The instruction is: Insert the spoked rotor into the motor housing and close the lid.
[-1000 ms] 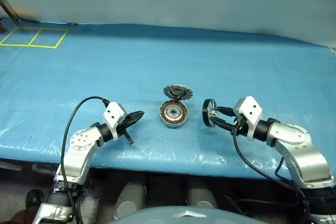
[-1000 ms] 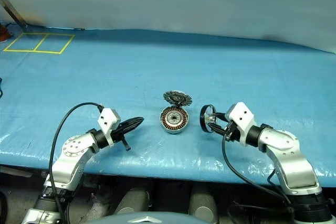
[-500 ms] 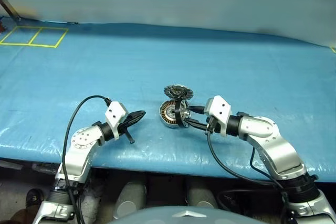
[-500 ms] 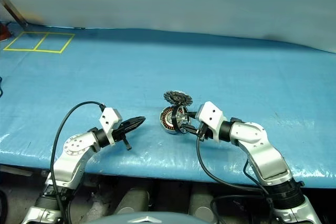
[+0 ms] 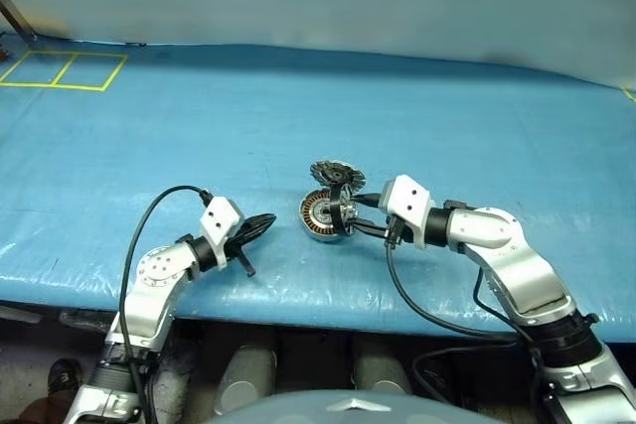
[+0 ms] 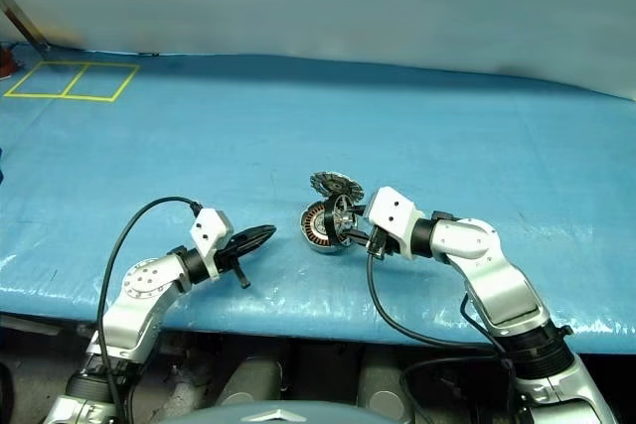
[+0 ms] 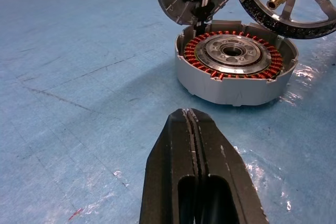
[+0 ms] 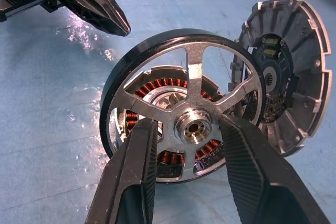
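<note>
The motor housing (image 5: 314, 215) lies on the blue table, its copper windings (image 7: 231, 53) facing up. The toothed grey lid (image 5: 336, 174) stands tilted open at the housing's far edge. My right gripper (image 8: 188, 124) is shut on the spoked rotor (image 8: 186, 66), its fingers (image 8: 137, 166) either side of the silver hub. It holds the rotor (image 5: 341, 216) on edge, just above the housing's right side. My left gripper (image 5: 260, 225) is shut and empty, hovering a short way left of the housing, its fingertips (image 7: 189, 116) pointing at it.
Blue sheeting covers the table (image 5: 447, 126). Yellow tape squares (image 5: 62, 70) mark its far left corner. The table's front edge (image 5: 298, 300) runs just below both arms. A black cable (image 5: 149, 215) loops over my left arm.
My right gripper has carried the rotor leftward, from a gap right of the housing to right over its right side. The left arm has stayed still.
</note>
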Available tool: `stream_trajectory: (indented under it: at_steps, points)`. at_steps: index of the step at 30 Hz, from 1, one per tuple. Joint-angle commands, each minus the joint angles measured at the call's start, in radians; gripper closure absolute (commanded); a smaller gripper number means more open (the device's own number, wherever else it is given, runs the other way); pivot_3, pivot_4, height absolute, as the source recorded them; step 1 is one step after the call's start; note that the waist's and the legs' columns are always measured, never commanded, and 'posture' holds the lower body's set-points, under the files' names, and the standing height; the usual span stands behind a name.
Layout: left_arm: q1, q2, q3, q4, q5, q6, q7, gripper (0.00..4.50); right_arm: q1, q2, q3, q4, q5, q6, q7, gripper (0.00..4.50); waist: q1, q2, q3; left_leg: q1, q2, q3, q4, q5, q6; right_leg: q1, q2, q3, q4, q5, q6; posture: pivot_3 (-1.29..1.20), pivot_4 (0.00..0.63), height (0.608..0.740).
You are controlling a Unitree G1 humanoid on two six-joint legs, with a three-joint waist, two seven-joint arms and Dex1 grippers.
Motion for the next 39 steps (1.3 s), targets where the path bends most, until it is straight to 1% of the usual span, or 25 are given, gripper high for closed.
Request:
stream_trajectory:
  at_steps: [1, 6, 14, 23, 28, 39]
  points:
    - [-0.009, -0.004, 0.003, -0.021, -0.002, -0.023, 0.008, 4.5, -0.038, 0.006, 0.026, 0.021, -0.041, -0.038, -0.004, 2.82, 0.0, 0.0, 0.0, 0.0, 0.0, 0.0, 0.0, 0.0, 0.0, 0.0, 0.0, 0.0, 0.0, 0.0, 0.0, 0.0, 0.15, 0.74]
    - [-0.009, -0.004, 0.002, -0.023, 0.001, -0.023, 0.012, 4.5, -0.073, 0.017, 0.059, 0.053, -0.087, -0.062, -0.005, 2.82, 0.0, 0.0, 0.0, 0.0, 0.0, 0.0, 0.0, 0.0, 0.0, 0.0, 0.0, 0.0, 0.0, 0.0, 0.0, 0.0, 0.15, 0.74]
    - [0.002, 0.002, 0.006, -0.03, 0.001, -0.025, 0.022, 4.5, -0.092, -0.001, 0.095, 0.063, -0.167, -0.062, 0.003, 2.82, -0.001, 0.0, 0.0, 0.0, 0.0, 0.0, 0.0, 0.0, 0.0, 0.0, 0.0, 0.0, 0.0, 0.0, 0.0, 0.0, 0.15, 0.74]
    - [0.012, -0.006, 0.0, -0.021, 0.001, -0.032, 0.028, 4.5, -0.106, -0.009, 0.096, 0.053, -0.184, -0.065, 0.017, 2.82, 0.0, 0.0, 0.0, 0.001, 0.0, 0.0, 0.0, 0.0, 0.0, 0.001, 0.0, 0.0, 0.0, 0.0, 0.0, 0.0, 0.15, 0.74]
    - [0.013, -0.012, -0.002, -0.018, 0.002, -0.035, 0.033, 4.5, -0.12, -0.036, 0.107, 0.035, -0.202, -0.065, 0.046, 2.82, 0.001, 0.0, 0.0, 0.001, 0.0, 0.0, 0.0, 0.0, 0.0, 0.001, 0.0, 0.0, 0.0, 0.0, 0.0, 0.0, 0.15, 0.74]
    - [0.023, -0.032, -0.007, -0.011, 0.008, -0.05, 0.047, 4.5, -0.173, -0.054, 0.131, 0.056, -0.231, -0.087, 0.101, 2.82, 0.001, 0.0, 0.0, 0.001, 0.0, 0.0, 0.0, 0.0, 0.0, 0.001, 0.0, 0.0, 0.0, 0.0, 0.0, 0.0, 0.15, 0.74]
